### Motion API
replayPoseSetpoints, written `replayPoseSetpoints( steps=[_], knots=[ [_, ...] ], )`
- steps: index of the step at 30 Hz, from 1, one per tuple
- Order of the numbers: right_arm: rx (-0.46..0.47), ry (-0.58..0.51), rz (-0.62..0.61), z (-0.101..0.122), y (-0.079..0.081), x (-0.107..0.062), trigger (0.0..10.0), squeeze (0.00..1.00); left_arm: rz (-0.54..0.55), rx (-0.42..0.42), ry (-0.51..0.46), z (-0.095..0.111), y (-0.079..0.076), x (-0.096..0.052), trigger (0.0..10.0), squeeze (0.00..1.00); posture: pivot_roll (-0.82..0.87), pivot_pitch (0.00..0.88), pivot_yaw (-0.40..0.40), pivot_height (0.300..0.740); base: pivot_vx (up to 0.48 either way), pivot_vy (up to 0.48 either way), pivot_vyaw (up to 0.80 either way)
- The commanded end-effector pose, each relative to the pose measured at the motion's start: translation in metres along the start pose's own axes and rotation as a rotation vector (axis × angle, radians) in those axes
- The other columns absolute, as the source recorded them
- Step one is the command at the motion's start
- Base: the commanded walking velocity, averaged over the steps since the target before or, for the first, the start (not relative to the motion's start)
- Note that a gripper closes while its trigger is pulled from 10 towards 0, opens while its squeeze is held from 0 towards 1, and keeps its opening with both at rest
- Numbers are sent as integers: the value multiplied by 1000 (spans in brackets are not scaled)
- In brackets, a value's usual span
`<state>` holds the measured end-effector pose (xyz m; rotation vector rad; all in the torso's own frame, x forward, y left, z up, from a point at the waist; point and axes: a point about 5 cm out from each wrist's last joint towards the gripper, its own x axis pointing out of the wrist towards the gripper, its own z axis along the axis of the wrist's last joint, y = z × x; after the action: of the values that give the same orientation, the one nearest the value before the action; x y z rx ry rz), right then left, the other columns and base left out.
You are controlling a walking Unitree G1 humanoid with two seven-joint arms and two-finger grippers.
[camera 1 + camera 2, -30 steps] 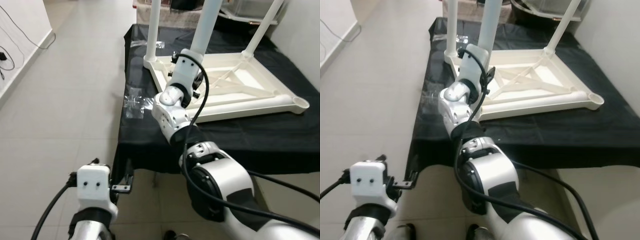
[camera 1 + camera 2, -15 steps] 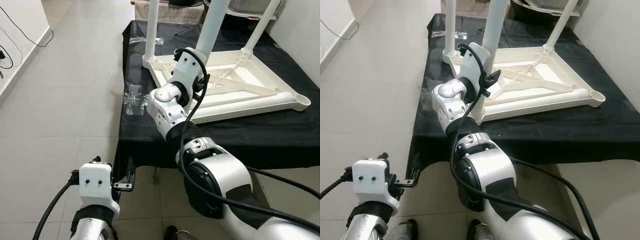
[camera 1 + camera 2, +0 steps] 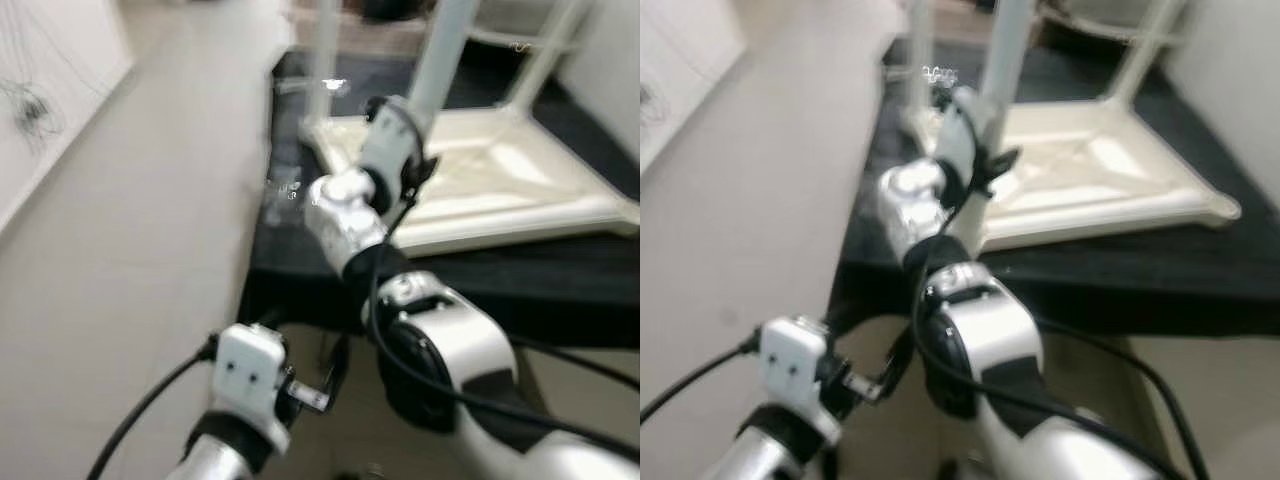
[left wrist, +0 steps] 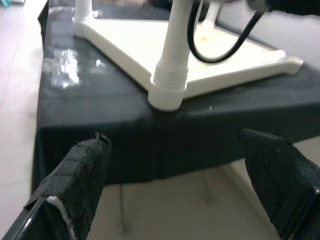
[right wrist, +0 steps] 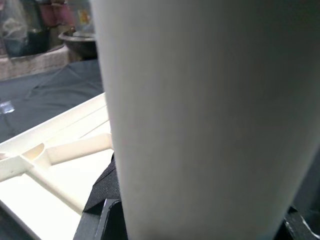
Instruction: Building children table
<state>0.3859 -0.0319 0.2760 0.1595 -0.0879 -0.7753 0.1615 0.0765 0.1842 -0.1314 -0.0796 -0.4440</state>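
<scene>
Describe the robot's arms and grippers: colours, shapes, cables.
Both arms are glossy silver-white with rounded, bulbous joints and black bands between segments. Thick black cables loop along the right arm and trail from the left arm. The left wrist ends in a boxy white block with two small dark holes. The left gripper has two long black fingers with ridged, textured pads.

Readable markings: none. You will find no text, label, brand, number or sign legible on the white table frame [image 3: 500, 170], its legs, the black cloth [image 4: 100, 125] or the robot's arms; both head views are motion-blurred.
</scene>
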Motion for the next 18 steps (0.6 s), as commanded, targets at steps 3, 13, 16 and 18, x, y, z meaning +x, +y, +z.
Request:
replayPoseSetpoints(
  steps=[3, 13, 16, 18],
  knots=[
    [-62, 167, 25, -33, -1, -10, 10000, 0, -22, -39, 0, 0, -7, 1, 10000, 0, 105, 275, -106, 740, 0, 0, 0],
    [-65, 175, 50, -35, 0, -12, 10000, 0, -4, -27, 18, -5, -4, -1, 10000, 0, 101, 273, -108, 740, 0, 0, 0],
    [-50, 190, 68, -36, 2, -13, 10000, 0, -1, -26, 17, -5, -4, -1, 10000, 0, 101, 273, -108, 740, 0, 0, 0],
    [-14, 215, 94, -37, 3, -14, 10000, 1000, -1, -26, 18, -5, -4, -1, 10000, 0, 102, 268, -108, 740, 0, 0, 0]
  ],
)
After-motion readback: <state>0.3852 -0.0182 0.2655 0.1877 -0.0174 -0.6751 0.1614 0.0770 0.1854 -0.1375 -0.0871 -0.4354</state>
